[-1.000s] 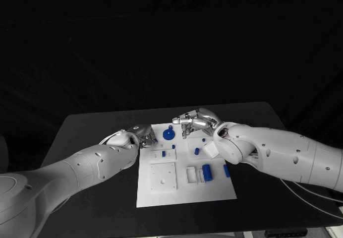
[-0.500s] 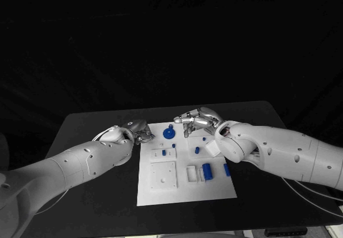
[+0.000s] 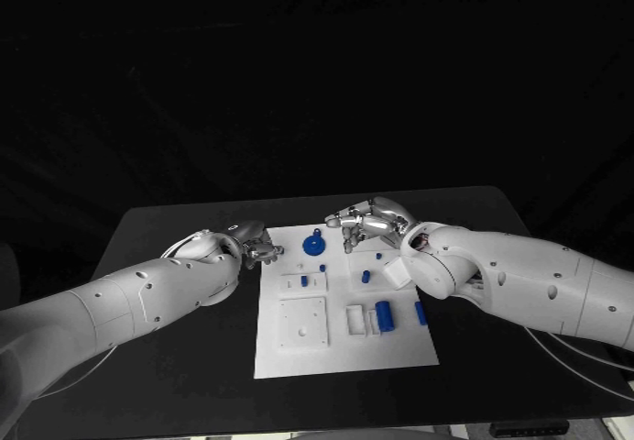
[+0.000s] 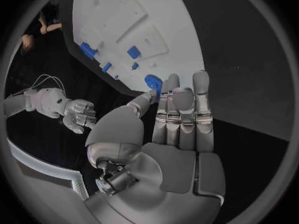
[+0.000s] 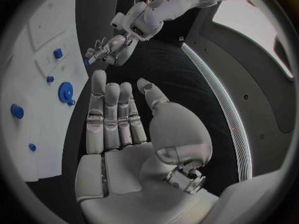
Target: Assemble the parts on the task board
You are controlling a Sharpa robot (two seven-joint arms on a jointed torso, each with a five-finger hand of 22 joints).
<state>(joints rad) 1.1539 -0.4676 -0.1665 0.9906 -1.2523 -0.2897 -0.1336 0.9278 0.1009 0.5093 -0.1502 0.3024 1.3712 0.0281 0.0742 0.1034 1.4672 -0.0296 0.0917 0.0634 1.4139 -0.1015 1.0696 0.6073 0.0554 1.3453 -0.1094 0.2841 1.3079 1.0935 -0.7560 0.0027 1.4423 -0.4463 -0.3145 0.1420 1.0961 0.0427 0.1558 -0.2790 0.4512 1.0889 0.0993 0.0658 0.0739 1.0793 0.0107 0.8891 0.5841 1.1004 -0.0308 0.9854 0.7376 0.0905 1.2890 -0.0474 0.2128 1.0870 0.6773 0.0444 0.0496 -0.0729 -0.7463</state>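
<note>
White, the task board (image 3: 397, 353) is lying in the middle of the black bench (image 3: 158, 229), with the blue parts mostly on its far half: a round blue disc part (image 3: 313, 245) nearest the far edge, small blue pegs (image 3: 364, 275) just nearer, and a longer blue cylinder (image 3: 383, 316) toward the right side beside a white holder. Both hands are at the board's far end, one on each side of the disc. The left hand (image 3: 254, 246) is sitting at the far left corner; in its wrist view its fingers (image 4: 184, 117) are lying straight and pressed together, holding a small blue part at their tips. The right hand (image 3: 368, 220) is hanging over the far edge, its fingers (image 5: 112, 114) likewise straight and side by side, but empty. A small blue part is being gripped, so the work seems to be between pick and placement, probably about to place the piece. The next move is likely calling for the left hand to carry its part to a place on the board. Dark cloth is surrounding the bench.
</note>
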